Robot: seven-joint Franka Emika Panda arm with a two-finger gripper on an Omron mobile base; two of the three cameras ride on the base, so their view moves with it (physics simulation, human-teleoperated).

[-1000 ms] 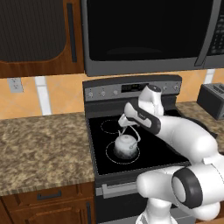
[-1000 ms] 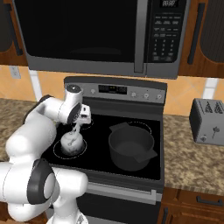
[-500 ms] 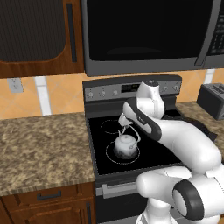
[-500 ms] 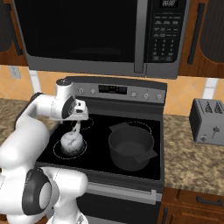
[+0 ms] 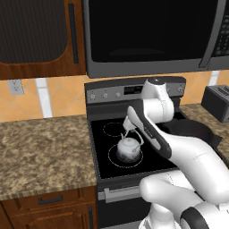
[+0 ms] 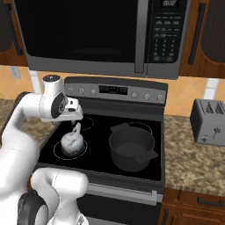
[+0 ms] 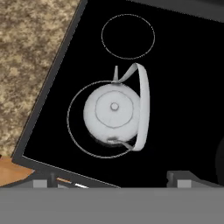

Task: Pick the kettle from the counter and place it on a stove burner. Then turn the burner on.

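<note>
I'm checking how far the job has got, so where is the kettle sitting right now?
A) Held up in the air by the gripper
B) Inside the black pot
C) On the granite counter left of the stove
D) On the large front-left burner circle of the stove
D: the kettle rests inside the big white burner ring on the black glass, with the gripper above it and apart from it.
</note>
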